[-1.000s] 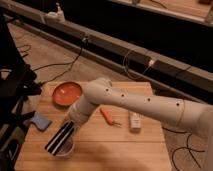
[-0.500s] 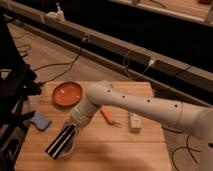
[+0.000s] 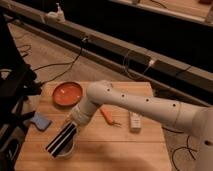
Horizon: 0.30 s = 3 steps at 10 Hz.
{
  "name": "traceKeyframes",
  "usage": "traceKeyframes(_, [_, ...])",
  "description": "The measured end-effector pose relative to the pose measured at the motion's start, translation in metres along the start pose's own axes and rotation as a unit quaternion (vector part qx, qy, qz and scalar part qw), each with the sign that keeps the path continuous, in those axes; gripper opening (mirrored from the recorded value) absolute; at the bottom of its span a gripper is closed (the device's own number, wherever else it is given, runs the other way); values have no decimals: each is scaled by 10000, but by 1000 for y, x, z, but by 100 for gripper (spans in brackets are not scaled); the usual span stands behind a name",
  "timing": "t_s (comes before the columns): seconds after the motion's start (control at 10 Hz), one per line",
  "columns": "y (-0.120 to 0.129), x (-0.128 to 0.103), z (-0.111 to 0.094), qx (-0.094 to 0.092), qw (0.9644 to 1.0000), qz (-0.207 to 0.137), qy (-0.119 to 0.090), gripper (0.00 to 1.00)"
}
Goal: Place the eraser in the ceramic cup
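Observation:
The eraser (image 3: 61, 140), a long black bar with pale stripes, lies tilted across the mouth of the white ceramic cup (image 3: 65, 150) at the front left of the wooden table. Its lower end pokes out past the cup's left rim. My gripper (image 3: 75, 123) is at the eraser's upper end, just above and right of the cup, at the tip of the white arm (image 3: 145, 105) that reaches in from the right. The cup's inside is mostly hidden by the eraser.
An orange-red plate (image 3: 68, 93) sits at the table's back left. A small blue spongy block (image 3: 40, 121) lies at the left edge. An orange tool (image 3: 107, 115) and a white rectangular object (image 3: 135, 121) lie mid-table. Cables run over the floor behind.
The gripper and the eraser have stayed at the cup; the eraser's tilt over the rim looks about the same. The arm has shifted only slightly.

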Motion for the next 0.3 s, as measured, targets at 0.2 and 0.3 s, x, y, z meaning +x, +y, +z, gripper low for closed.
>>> traceKeyframes(0.2, [0,1,-1,13,10000,47,16,80])
traceKeyframes(0.3, [0,1,-1,8,10000,39,12,80])
